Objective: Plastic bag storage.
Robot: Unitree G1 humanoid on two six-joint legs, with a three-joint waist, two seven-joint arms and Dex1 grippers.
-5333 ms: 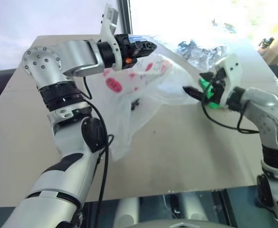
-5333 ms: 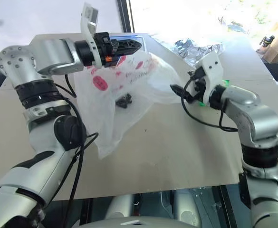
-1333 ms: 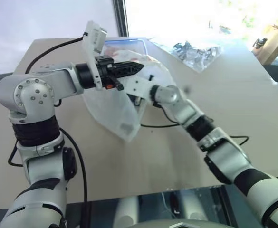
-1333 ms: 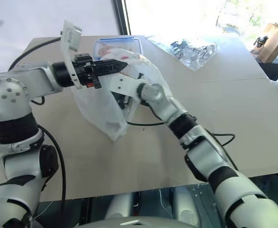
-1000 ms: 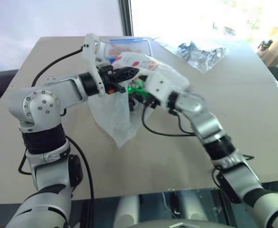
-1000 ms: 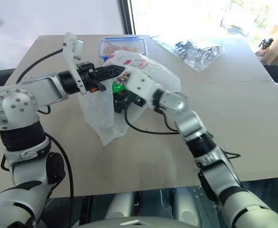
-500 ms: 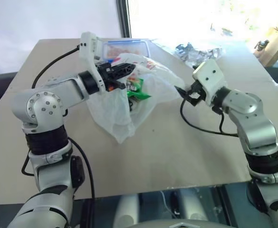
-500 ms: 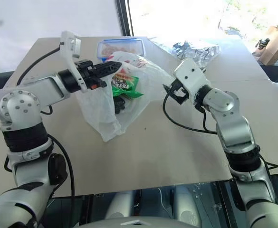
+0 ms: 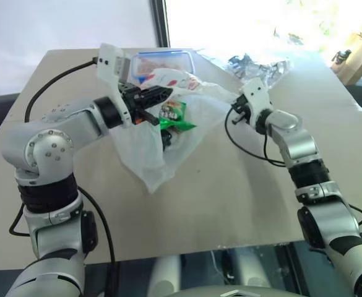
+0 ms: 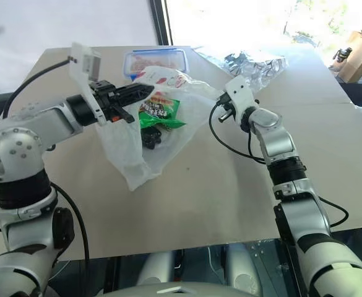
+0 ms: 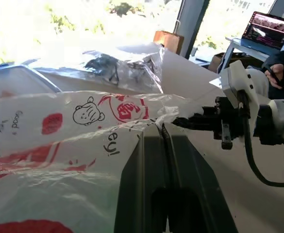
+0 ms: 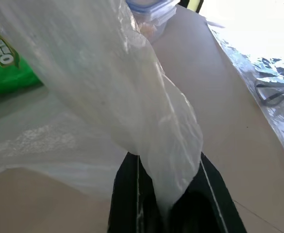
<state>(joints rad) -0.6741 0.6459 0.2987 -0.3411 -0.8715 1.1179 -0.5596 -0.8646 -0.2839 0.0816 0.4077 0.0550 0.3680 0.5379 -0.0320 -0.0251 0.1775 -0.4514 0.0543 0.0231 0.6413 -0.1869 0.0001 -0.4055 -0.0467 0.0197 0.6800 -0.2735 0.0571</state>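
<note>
So the plastic bag (image 9: 168, 133) is held up off the table (image 9: 242, 192) between both arms, stretched across the middle of the scene. One edge of it, up near the red printed marks, is pinched by the left gripper (image 9: 163, 94), whose fingers are pressed together on the thin film; in the left wrist view the film can be seen trapped right between the two black fingers (image 11: 151, 160). The opposite side of the bag is clamped by the right gripper (image 10: 220, 103), and in the right wrist view a bunched fold of the plastic is squeezed down into the closed fingers (image 12: 127, 194).

The lower part of the bag is draped down and its tip is resting on the table, closer to the robot's left side. A green snack packet (image 10: 159, 111) is seen through the translucent plastic, up near the left gripper, with something small and dark (image 10: 151, 139) just below it, too unclear to be named.

Behind the bag, at the far edge of the table, a lunchbox with a blue rim (image 9: 162, 60) is sitting. A crinkly clear-silver wrapper (image 9: 258, 67) is lying further along that far edge, on the robot's right side, well apart from the bag.
</note>
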